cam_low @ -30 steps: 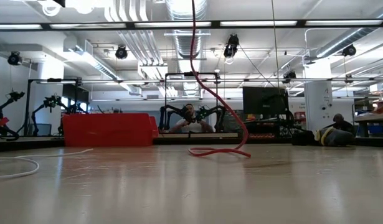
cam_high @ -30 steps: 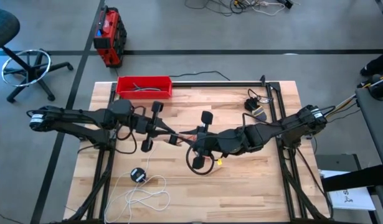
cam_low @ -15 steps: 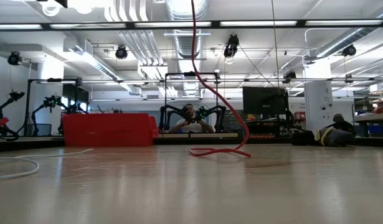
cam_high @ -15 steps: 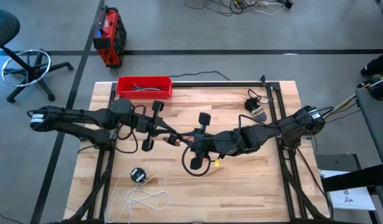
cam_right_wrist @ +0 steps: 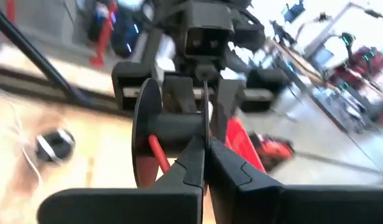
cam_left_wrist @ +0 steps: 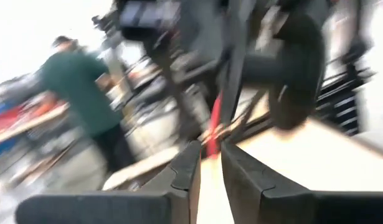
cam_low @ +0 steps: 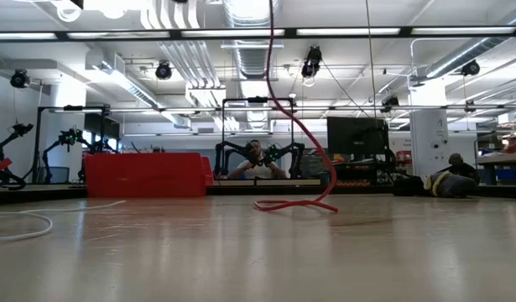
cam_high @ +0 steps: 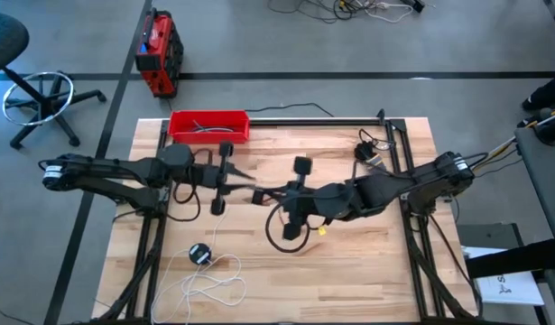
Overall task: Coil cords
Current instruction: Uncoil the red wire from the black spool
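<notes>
Red cord (cam_low: 301,134) hangs to a table loop; white cord (cam_high: 209,282) lies loosely tangled.

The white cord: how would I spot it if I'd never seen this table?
Start at the wooden table and look to its near left corner. There the white cord lies in loose loops, ending in a small round black disc. Unlike the red cord, which the arms hold up mid-table, it lies untouched.
</notes>
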Robot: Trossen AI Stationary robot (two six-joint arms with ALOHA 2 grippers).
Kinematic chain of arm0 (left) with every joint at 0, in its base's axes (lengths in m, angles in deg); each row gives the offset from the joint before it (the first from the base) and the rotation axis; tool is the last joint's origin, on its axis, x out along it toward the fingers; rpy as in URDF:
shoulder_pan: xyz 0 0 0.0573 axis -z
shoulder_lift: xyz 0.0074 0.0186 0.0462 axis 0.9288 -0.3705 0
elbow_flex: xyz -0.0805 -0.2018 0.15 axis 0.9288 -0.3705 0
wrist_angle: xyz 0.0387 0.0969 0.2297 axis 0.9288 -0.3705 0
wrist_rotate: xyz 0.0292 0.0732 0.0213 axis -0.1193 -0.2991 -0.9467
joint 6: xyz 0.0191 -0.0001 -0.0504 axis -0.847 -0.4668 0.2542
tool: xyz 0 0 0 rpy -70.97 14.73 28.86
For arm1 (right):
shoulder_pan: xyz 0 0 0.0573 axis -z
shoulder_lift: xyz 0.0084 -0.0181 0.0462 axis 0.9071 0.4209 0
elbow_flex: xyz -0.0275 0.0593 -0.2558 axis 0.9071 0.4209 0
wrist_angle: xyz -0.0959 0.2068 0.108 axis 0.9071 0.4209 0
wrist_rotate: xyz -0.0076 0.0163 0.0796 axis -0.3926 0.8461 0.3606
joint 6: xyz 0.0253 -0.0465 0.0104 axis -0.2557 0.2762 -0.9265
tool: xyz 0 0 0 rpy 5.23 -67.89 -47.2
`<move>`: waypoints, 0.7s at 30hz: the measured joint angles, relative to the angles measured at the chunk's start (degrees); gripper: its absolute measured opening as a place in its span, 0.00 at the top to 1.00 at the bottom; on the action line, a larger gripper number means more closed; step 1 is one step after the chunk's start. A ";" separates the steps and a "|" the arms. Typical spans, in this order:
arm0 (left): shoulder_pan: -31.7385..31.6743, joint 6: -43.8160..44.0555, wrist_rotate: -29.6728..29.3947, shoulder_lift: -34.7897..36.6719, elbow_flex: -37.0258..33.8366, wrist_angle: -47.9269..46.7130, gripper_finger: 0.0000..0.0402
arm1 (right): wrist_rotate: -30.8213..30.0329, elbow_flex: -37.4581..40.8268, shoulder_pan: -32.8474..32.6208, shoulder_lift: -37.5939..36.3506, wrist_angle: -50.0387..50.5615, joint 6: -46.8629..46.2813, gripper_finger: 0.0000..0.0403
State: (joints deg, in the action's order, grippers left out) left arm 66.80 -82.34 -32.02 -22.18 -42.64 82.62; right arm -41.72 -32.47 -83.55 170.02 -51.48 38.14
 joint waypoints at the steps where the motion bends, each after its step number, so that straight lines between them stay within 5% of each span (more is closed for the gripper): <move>1: 0.00 -0.18 -3.58 0.43 0.00 -1.72 0.84 | -1.14 -1.30 -0.04 -0.20 3.61 -0.59 1.00; 7: -0.05 -0.30 -22.10 3.05 0.12 -9.70 0.78 | -5.39 -6.56 1.53 -1.17 30.91 -12.39 1.00; 13: -0.04 -0.29 -25.08 4.38 0.31 -10.55 0.75 | -5.21 -2.44 6.71 -1.42 52.28 -30.15 1.00; 17: -0.04 -0.31 -25.08 4.40 0.32 -10.75 0.74 | -1.33 5.08 8.59 -1.42 50.26 -35.61 1.00; 21: -0.04 -0.33 -25.20 4.42 0.31 -10.73 0.75 | 7.58 12.79 8.59 -0.51 36.15 -33.03 1.00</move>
State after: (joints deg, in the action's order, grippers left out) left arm 66.76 -82.67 -57.22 -17.76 -42.33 71.89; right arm -34.13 -19.68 -74.95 169.52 -15.33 5.11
